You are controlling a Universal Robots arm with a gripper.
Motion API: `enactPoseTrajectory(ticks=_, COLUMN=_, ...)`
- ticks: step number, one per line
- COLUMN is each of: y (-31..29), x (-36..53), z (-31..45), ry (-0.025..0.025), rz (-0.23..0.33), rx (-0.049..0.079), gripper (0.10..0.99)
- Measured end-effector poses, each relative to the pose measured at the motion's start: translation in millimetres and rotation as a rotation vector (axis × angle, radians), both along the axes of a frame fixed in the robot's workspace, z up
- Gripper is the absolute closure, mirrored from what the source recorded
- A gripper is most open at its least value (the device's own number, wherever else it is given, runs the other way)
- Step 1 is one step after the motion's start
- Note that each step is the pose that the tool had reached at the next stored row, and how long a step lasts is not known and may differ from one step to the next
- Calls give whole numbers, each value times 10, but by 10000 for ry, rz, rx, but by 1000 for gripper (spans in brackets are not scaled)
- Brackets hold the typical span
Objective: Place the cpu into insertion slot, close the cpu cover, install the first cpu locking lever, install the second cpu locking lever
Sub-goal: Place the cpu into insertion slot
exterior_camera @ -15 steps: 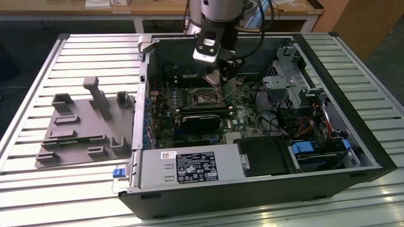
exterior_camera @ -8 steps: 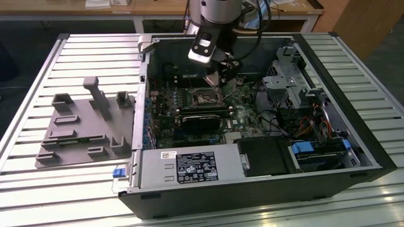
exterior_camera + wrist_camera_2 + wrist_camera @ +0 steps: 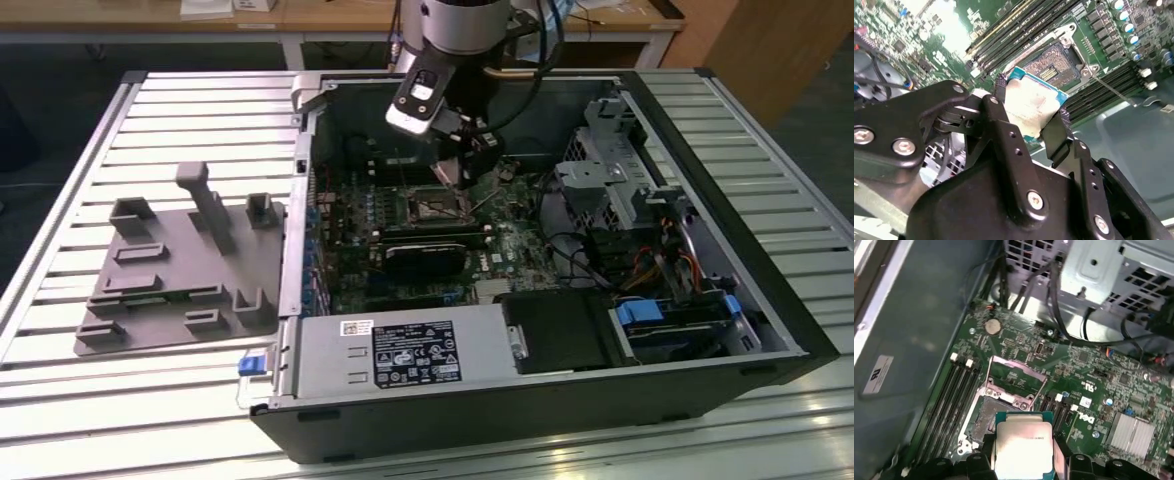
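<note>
At the exterior view's left, a grey moulded fixture (image 3: 174, 275) lies on the slatted counter (image 3: 200, 110), just beside the open computer case (image 3: 747, 300). Near the case's middle the arm (image 3: 461, 25) reaches down. The gripper (image 3: 461, 172) hangs just above the insertion slot (image 3: 434, 207) on the green motherboard (image 3: 514, 250). A black rectangular block (image 3: 427, 255) sits on the camera's side of the slot (the chip itself is too small to make out from here). Toward the exterior view's right stand a silvery drive cage (image 3: 607, 165) and a tangle of cables (image 3: 667, 265).

In both wrist views the fingers (image 3: 1000, 90) are drawn in narrow on the cpu (image 3: 1029, 110), gripping two opposite edges. Its pale face is turned to the camera and a teal rim shows. The cpu is off the board, apart from the insertion slot (image 3: 1054, 65), whose dark centre lies bare. In the first wrist view the cpu (image 3: 1024, 445) hangs just beside the insertion slot (image 3: 985, 415). Beyond that, the cpu cover (image 3: 1019, 366) stands tilted up.
</note>
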State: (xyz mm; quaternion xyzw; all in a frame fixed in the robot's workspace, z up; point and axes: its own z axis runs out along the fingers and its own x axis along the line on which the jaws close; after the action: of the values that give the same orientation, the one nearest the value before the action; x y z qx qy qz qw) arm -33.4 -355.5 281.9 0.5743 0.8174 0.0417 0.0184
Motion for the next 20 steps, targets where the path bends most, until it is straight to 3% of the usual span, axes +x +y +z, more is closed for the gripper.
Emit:
enactPoseTrajectory(ticks=12, y=1, x=-9, z=-78, ry=-1, rz=-1936, rx=0, gripper=549)
enactPoseTrajectory(ticks=20, y=31, x=-60, z=-148, ry=-3, rz=-2580, rx=1, gripper=549)
